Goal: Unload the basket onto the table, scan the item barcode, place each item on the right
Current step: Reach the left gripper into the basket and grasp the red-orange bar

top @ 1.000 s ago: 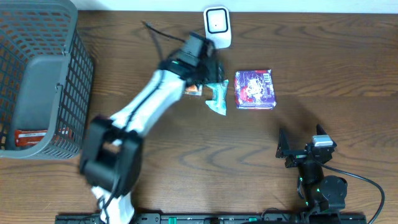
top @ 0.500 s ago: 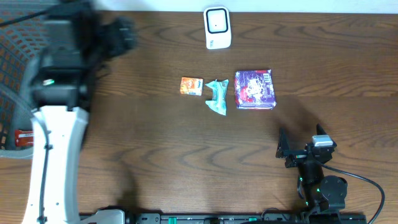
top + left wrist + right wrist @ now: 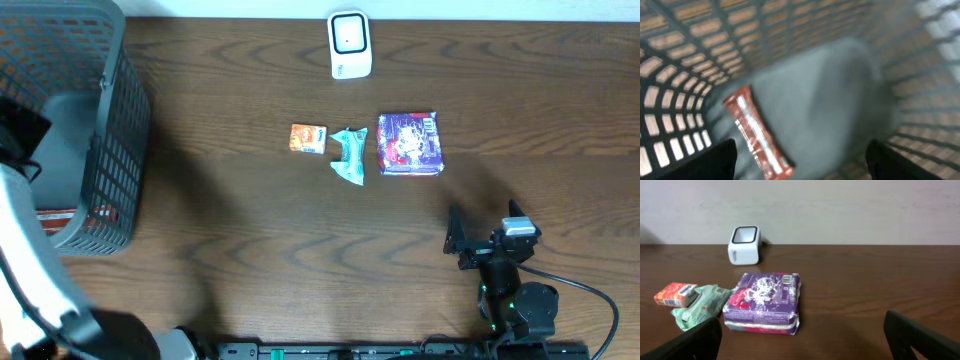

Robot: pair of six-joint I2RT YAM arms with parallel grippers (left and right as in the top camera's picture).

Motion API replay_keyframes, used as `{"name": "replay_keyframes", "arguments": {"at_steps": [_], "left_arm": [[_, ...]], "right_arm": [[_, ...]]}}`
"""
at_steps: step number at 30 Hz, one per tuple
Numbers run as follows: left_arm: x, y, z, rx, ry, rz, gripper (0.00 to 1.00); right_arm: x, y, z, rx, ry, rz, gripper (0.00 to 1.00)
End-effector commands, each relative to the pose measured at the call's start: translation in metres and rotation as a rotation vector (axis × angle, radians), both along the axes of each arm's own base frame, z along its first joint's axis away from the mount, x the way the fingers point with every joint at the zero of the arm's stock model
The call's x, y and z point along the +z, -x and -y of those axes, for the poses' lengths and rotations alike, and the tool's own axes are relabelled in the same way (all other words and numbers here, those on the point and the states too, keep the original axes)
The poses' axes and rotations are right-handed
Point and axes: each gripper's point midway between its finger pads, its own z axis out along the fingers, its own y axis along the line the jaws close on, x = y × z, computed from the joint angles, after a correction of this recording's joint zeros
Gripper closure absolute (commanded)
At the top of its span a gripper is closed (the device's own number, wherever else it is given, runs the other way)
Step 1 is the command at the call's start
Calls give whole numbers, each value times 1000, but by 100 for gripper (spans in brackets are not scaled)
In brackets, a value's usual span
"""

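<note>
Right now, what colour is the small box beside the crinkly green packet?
The small box is orange, best seen overhead.

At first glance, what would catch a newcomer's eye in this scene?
The grey mesh basket at the table's left edge, with a red bar lying on its floor below the open left gripper. Next, the row at the table's middle: an orange box, a teal wrapper and a purple packet, with the white scanner beyond them at the far edge.
</note>
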Motion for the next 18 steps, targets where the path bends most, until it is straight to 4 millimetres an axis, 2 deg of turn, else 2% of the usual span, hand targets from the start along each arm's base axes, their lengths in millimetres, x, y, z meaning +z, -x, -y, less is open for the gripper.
{"name": "replay_keyframes", "arguments": {"at_steps": [1,11,12,18], "left_arm": [[-39,9,-12,99,89,-79,18],[-130,18,-12,218,282,-277,18],[-148,20,-10,237,313,-315,18],[-193,30,-3,295,389,-407,18]], "right_arm": [[0,0,3,-12,-3,0,1],[0,0,3,-12,-3,0,1],[0,0,3,-12,-2,1,1],[0,0,3,-12,-3,0,1]]}}
